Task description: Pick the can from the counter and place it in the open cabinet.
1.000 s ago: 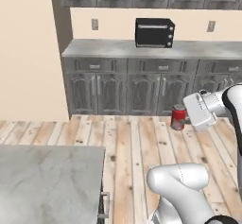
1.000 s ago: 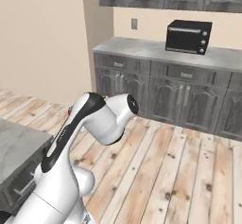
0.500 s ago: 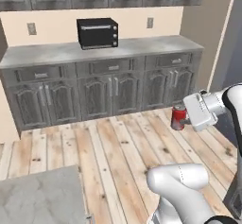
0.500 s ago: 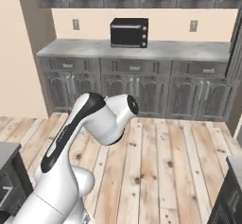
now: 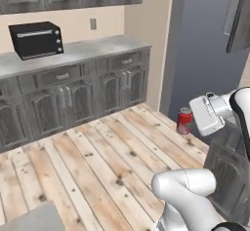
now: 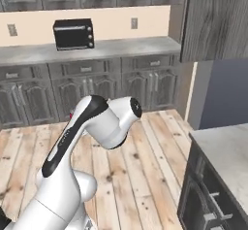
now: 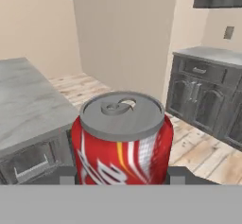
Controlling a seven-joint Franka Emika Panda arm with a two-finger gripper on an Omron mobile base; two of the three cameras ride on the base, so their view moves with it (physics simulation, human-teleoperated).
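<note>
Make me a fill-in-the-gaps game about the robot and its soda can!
1. The end effector is holding a can whose colour is ____.
2. The top of the can is the colour ____.
3. The black toaster oven sits on the grey ____.
4. The floor is made of ____ planks.

Missing words: red; silver; countertop; wooden

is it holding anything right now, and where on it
Yes: the gripper holds the red can upright in the air, jaws closed on its lower sides, with the silver top left free.
</note>
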